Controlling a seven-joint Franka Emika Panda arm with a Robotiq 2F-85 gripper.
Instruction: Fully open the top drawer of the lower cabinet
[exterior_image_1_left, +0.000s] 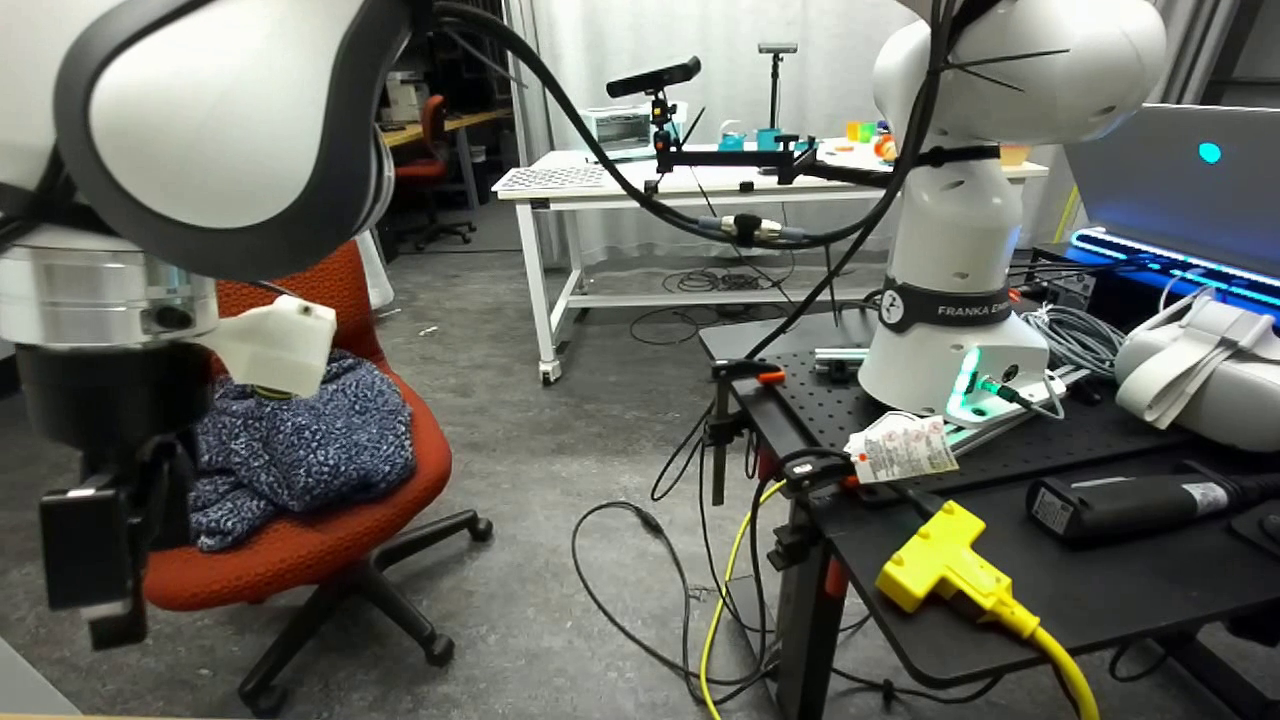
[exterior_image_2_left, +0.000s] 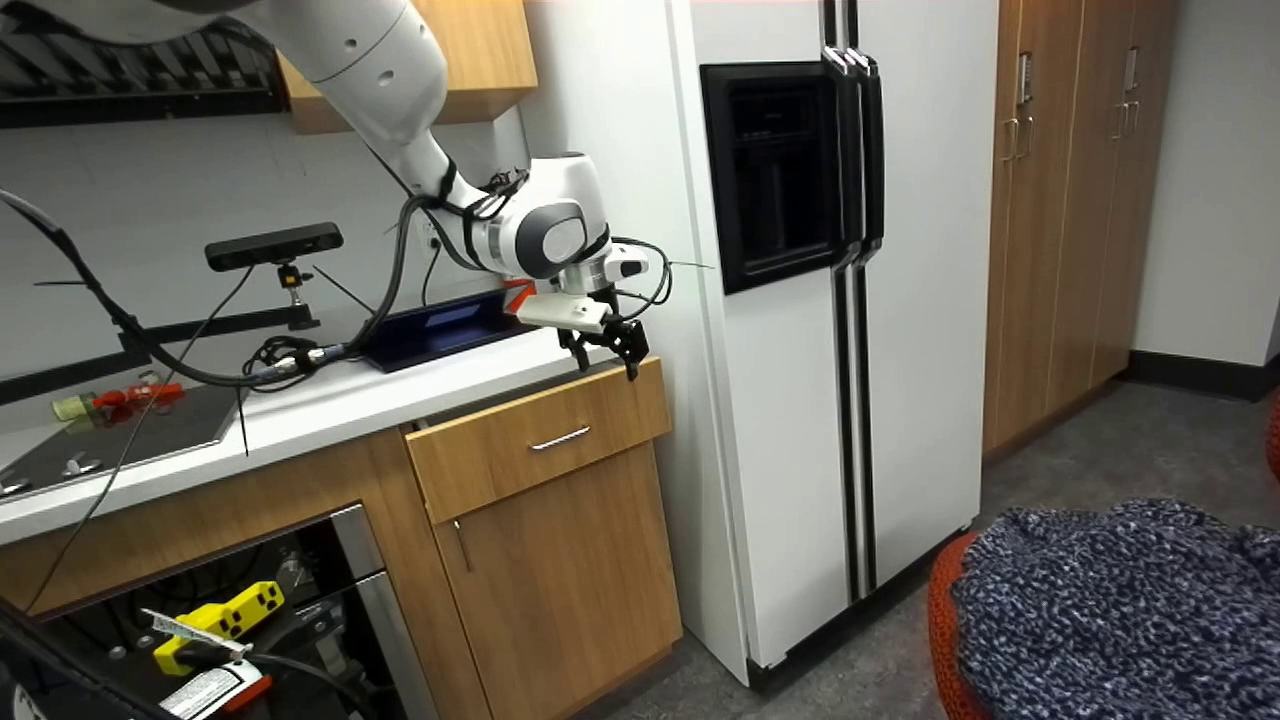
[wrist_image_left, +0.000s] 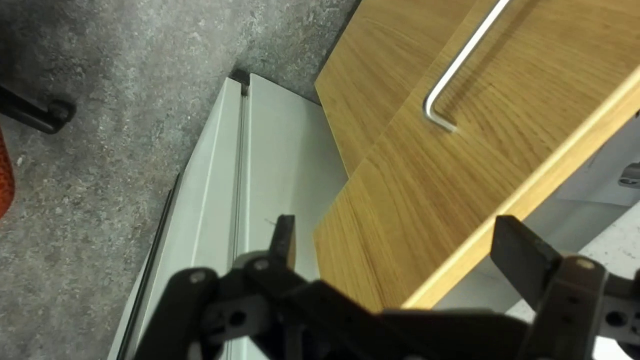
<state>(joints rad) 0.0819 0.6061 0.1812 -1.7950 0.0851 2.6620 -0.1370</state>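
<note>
The top drawer has a light-brown wooden front with a silver bar handle. It stands partly open, with a narrow gap behind its front. In the wrist view the drawer front crosses diagonally, with pale inner space behind its top edge and the handle at the upper right. My gripper is open and empty, above the drawer's end beside the fridge. One finger lies on the outer side of the front, the other over the inside. In an exterior view the gripper hangs at the top edge; contact cannot be told.
The white fridge stands close beside the drawer and in the wrist view. The white counter is behind and above it. The cabinet door is below. A red chair with a dark knitted cloth stands near the arm.
</note>
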